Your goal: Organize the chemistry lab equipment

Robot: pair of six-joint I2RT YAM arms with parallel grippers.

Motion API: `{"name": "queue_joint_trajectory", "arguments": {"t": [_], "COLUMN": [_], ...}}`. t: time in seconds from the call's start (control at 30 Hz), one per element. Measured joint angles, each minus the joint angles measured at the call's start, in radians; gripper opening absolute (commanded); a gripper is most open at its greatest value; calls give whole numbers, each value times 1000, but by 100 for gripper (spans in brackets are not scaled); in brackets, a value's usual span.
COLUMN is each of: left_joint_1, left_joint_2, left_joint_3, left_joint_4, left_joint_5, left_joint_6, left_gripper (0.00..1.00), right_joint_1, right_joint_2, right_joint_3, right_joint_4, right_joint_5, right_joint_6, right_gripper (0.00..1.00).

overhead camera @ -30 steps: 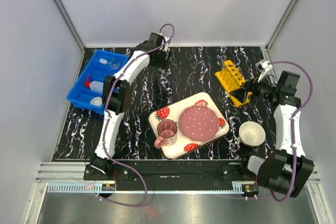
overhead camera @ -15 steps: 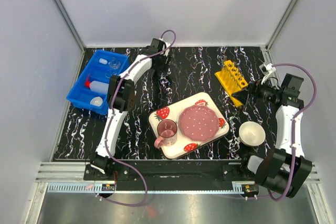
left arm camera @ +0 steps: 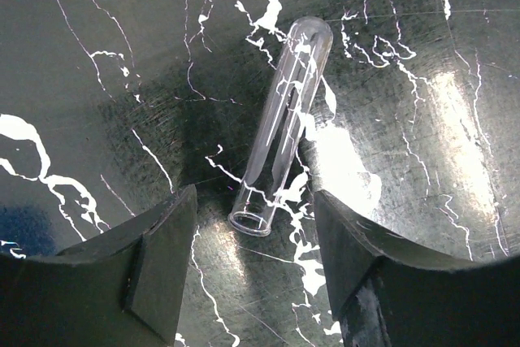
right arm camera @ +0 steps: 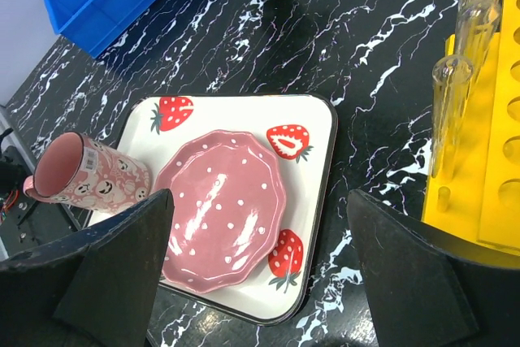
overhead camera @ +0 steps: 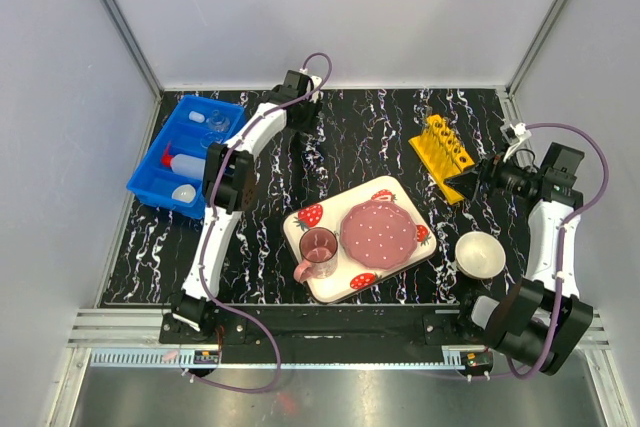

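A clear glass tube (left arm camera: pixel 286 111) lies flat on the black marbled table, its open end toward my left gripper (left arm camera: pixel 254 258). That gripper is open, one finger on each side of the tube's mouth with a gap on both sides. It hovers at the far middle of the table (overhead camera: pixel 303 147). The yellow holed rack (overhead camera: pixel 443 152) holds upright tubes (right arm camera: pixel 449 91). My right gripper (right arm camera: pixel 260 233) is open and empty just beside the rack's near end (overhead camera: pixel 468 183). The white squeeze bottle (overhead camera: pixel 186 161), the white dome (overhead camera: pixel 183 192) and small glassware (overhead camera: pixel 212 119) sit in the blue bin (overhead camera: pixel 143 185).
A strawberry-print tray (overhead camera: pixel 395 190) carries a pink plate (overhead camera: pixel 378 230) and a pink cup (overhead camera: pixel 318 247) at the table's middle front. A white bowl (overhead camera: pixel 479 253) stands by the right arm. Grey walls close in the table on three sides.
The right arm has shifted slightly to the right, still beside the rack's near end. The left wrist has shifted slightly at the far middle of the table.
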Motion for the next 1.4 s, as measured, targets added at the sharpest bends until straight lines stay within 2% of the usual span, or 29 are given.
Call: {"name": "queue_joint_trajectory", "arguments": {"t": [0.33, 0.6, 1.4], "left_joint_1": [0, 2, 14], "left_joint_2": [0, 0, 3], "left_joint_3": [0, 0, -6], "left_joint_4": [14, 14, -48], "left_joint_5": [-13, -16, -12], "left_joint_6": [0, 0, -45], "left_gripper": [57, 46, 45], "right_joint_1": [-18, -25, -29], "right_joint_2": [-1, -11, -12], "right_joint_3": [0, 0, 1], "right_joint_4": [-15, -19, -36], "right_joint_5": [-31, -42, -84], "right_joint_6": [0, 1, 4], "right_gripper": [93, 95, 96]}}
